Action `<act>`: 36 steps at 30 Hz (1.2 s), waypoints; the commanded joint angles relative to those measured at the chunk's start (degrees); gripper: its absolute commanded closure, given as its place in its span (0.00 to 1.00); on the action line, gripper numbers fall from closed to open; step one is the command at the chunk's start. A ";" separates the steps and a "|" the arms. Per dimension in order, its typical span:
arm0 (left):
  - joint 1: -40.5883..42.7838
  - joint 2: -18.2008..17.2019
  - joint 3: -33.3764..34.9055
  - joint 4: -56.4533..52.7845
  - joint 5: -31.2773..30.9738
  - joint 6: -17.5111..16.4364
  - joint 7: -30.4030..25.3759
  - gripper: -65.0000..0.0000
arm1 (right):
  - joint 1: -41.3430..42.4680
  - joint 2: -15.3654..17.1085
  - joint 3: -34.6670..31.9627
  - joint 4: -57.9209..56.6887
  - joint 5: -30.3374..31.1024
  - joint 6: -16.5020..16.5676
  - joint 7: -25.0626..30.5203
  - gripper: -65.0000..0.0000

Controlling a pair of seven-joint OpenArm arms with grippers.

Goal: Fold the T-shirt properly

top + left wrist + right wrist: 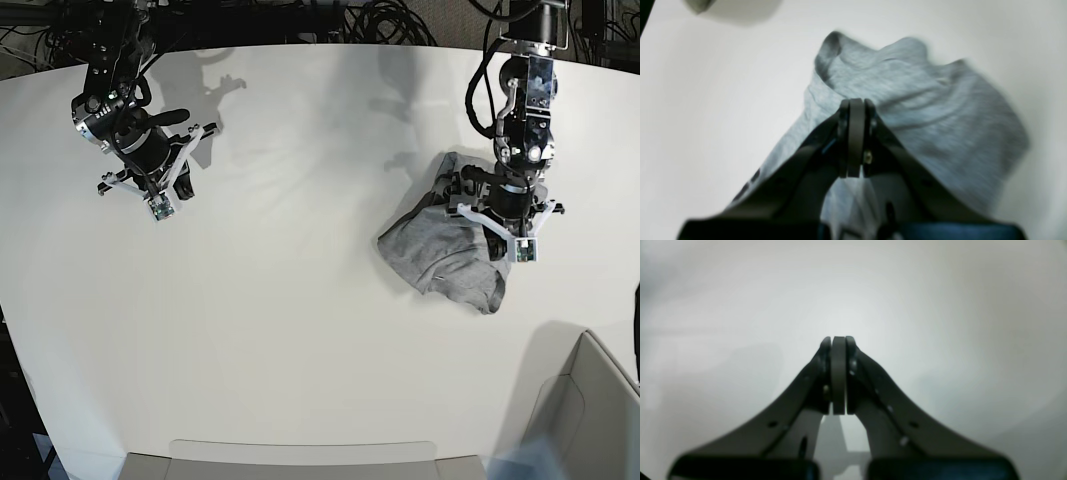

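Right gripper [160,205]: black two-fingered tool at the base view's upper left, hovering over bare table; its jaws are pressed together on nothing, as the right wrist view [839,340] shows.
Table [280,300]: broad white tabletop with a curved far edge.
T-shirt [445,255]: heather-grey cotton short-sleeved shirt, crumpled in a loose heap on the table's right part, well apart from the right gripper; a bit of black lettering shows at its upper edge.
Left gripper [510,245]: black two-fingered tool directly over the heap; in the left wrist view [856,101] its jaws are together, tips in the air above the grey cloth [923,113].
Bin [590,400]: pale grey container at the lower right corner.
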 commanded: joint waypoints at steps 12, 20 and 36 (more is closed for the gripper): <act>14.39 0.66 -12.91 20.74 0.24 -0.71 -5.71 1.00 | 0.09 -4.93 1.48 5.84 0.32 -0.37 1.25 1.00; 29.25 0.84 -14.05 20.74 0.24 -0.71 -17.05 1.00 | -10.99 -5.11 1.31 5.84 0.32 -0.19 9.25 1.00; 49.56 1.01 -13.79 16.52 0.24 -0.44 -23.20 1.00 | -35.16 -8.97 5.88 5.40 0.58 0.16 18.21 1.00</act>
